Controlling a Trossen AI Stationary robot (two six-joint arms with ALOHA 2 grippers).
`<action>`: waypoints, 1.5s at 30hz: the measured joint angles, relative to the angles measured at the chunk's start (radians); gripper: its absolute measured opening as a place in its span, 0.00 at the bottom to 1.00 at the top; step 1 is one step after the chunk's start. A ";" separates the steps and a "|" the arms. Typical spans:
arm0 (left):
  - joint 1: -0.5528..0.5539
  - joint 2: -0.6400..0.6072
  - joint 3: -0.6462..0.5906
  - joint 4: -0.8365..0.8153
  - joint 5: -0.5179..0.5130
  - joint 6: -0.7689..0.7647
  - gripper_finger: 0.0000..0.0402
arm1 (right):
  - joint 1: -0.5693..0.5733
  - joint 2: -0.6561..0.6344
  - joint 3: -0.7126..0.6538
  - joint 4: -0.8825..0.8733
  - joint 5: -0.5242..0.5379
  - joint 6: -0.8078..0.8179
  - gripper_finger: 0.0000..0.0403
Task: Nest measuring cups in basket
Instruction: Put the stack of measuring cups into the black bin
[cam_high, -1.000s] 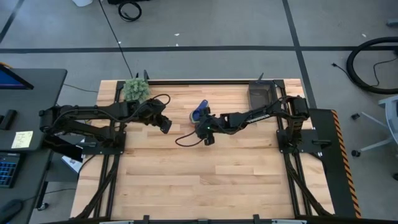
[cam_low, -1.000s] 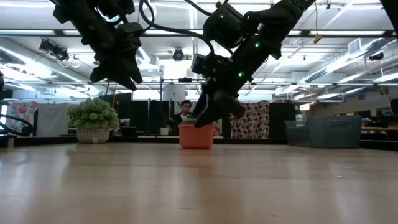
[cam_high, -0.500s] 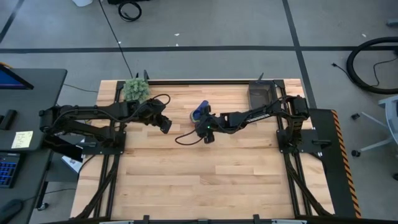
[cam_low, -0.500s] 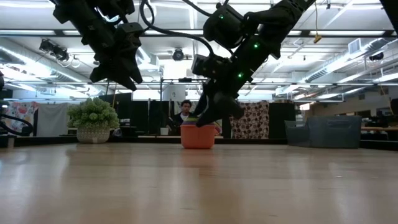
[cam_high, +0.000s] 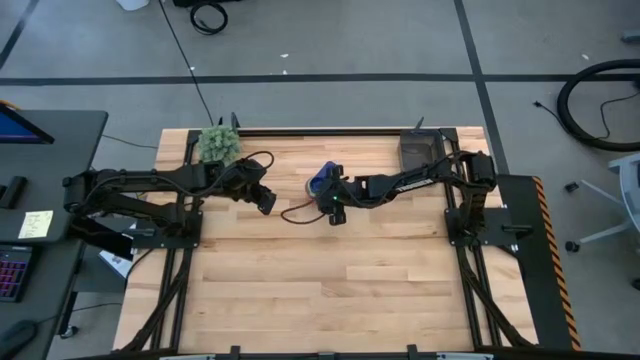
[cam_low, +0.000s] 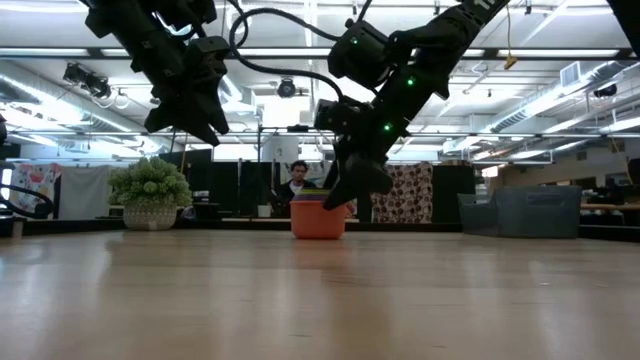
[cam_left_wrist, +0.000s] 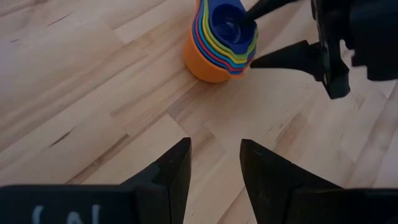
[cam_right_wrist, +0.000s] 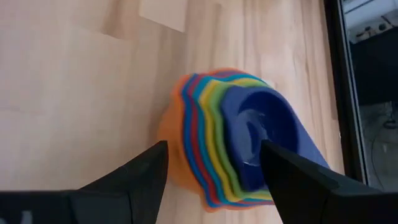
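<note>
Light, slick plastic cup stack (cam_right_wrist: 230, 146); right gripper (cam_right_wrist: 211, 163), fingers spread wide, should straddle the orange rim. Left gripper (cam_left_wrist: 214, 158) waits open.

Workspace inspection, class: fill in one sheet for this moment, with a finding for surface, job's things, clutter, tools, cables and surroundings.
Surface: wooden table, bare over its near half.
Job's things: measuring cups nested in one stack on the table, orange outermost, dark blue innermost; basket at the far right corner, apart from the stack.
Clutter: fuzzy green plant at the far left corner.
Tools: right tool open, at the stack's right edge; left tool open, above the table to the stack's left.
Cables: dark cable looping off the right arm.
Surroundings: a person in the room behind the table.
</note>
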 joint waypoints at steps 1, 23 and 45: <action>0.000 0.000 0.000 0.000 0.000 0.000 0.35 | -0.006 0.000 0.000 0.000 0.000 0.000 0.64; 0.000 0.000 -0.001 0.000 -0.001 -0.007 0.35 | -0.098 0.002 0.001 0.001 -0.239 -0.001 0.61; 0.000 0.000 -0.001 0.000 -0.004 -0.007 0.35 | -0.097 0.003 0.002 -0.001 -0.337 -0.001 0.34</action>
